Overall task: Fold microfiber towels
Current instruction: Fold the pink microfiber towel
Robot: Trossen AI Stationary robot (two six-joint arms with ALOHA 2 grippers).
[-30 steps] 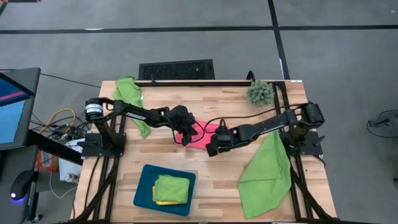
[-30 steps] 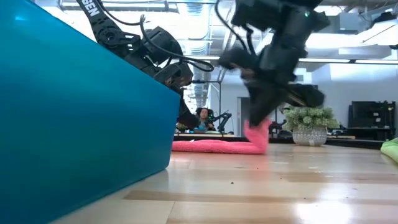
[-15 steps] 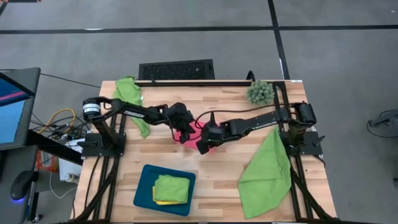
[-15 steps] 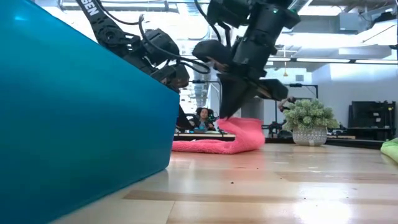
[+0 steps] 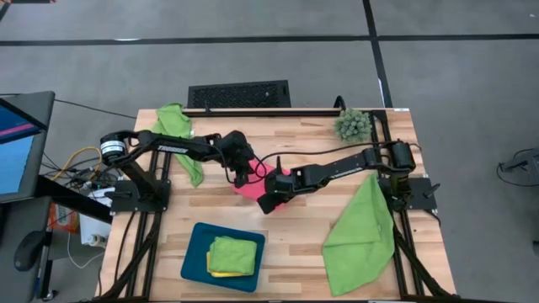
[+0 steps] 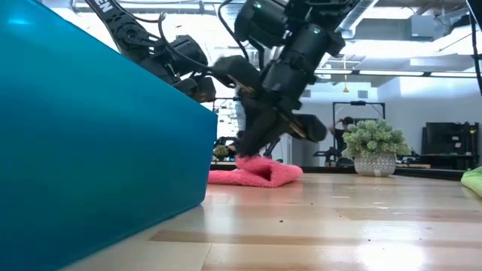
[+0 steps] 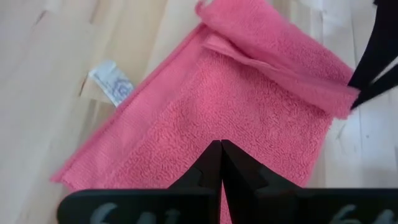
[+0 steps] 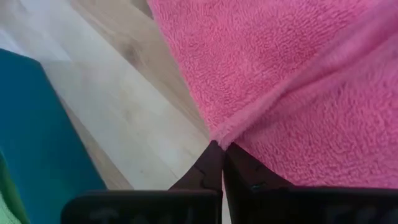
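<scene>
Both arms reach to the table middle.
Left gripper (image 5: pixel 245 174) is closed and low; right gripper (image 5: pixel 268 202) is pinched closed just beside it.

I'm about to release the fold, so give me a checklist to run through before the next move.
1. Pink towel doubled over on the table: ok.
2. Right gripper pinching the towel's edge, jaws shut: ok.
3. Left gripper shut, above the towel: ok.
4. Folded edges lined up: cannot tell.
5. Tray holds folded towels, well apart from the arms: ok.
6. Green towel unfolded at the table's right edge: not ok.
</scene>
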